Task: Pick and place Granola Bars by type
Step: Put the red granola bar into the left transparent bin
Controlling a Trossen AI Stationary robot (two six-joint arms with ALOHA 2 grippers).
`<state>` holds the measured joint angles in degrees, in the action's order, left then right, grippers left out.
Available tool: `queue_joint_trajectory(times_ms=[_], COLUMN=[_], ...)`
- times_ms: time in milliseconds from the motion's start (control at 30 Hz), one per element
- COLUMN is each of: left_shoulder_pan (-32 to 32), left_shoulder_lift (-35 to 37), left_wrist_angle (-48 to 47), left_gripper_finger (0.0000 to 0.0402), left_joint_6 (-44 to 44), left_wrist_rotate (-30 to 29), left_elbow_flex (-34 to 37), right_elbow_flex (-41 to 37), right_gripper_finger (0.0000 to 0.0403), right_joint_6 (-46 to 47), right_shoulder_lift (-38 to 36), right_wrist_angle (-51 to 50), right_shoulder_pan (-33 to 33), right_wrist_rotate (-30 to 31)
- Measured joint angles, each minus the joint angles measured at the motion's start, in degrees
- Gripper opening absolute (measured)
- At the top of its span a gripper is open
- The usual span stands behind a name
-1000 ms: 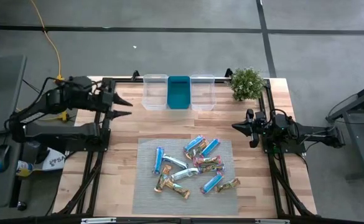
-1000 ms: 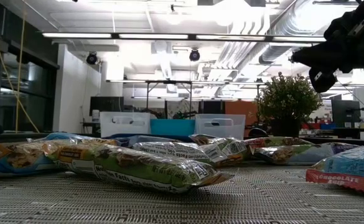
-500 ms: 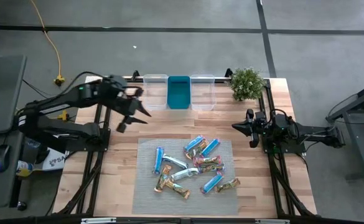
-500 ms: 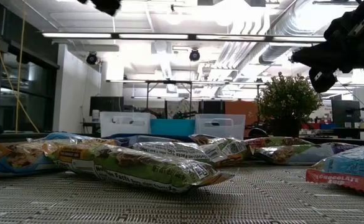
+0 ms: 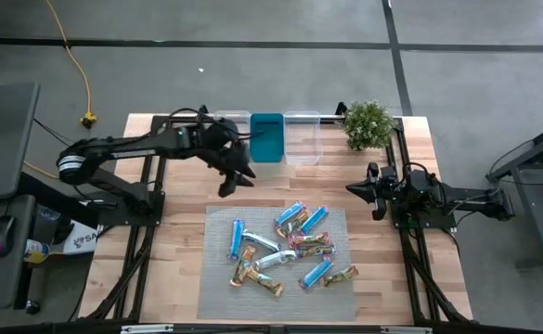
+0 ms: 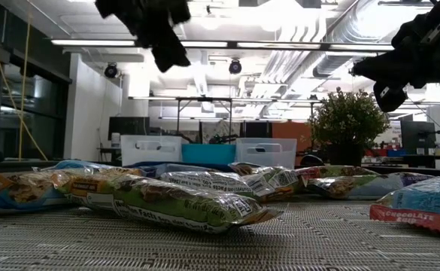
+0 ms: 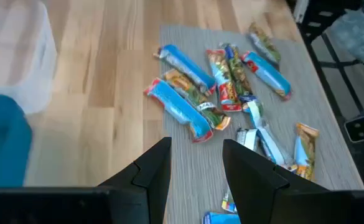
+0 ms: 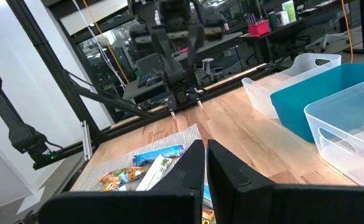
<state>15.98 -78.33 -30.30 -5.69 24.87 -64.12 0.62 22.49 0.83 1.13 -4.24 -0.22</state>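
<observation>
The Granola Bars lie scattered on a grey mat in the middle of the wooden surface, about a dozen in all: bright blue, silvery-white, and tan-green-orange wrappers, some overlapping. The left hand hangs above bare wood between the mat and three bins, two clear and one teal; its fingers are spread apart and hold nothing. The right hand waits at the surface's right side, fingers pressed nearly together, empty.
</observation>
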Motion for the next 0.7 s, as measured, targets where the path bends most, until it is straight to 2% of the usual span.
queue_joint_trajectory(times_ms=[267,467,567,700], left_shoulder_pan=[-3.04,-7.49,-9.91,-12.74], left_shoulder_lift=[-6.89,-9.36,-10.8,-13.8], left_wrist_angle=[2.48,3.5,2.66,-0.15], left_gripper_finger=[0.0143,0.0143,0.0143,0.0143], left_joint_6=[11.7,17.61,18.04,16.48], left_wrist_rotate=[-7.3,-13.83,-18.75,-25.93], left_elbow_flex=[0.0,-0.12,-2.35,-9.13], right_elbow_flex=[0.0,0.0,0.0,0.0], right_gripper_finger=[0.0,0.0,0.0,0.0], right_joint_6=[0.0,-0.01,-0.01,0.01], right_shoulder_lift=[0.01,0.01,0.0,-0.01], right_wrist_angle=[0.24,0.28,0.28,0.31], right_shoulder_pan=[-0.01,-0.01,0.0,0.01], right_wrist_rotate=[0.0,0.01,0.01,0.01])
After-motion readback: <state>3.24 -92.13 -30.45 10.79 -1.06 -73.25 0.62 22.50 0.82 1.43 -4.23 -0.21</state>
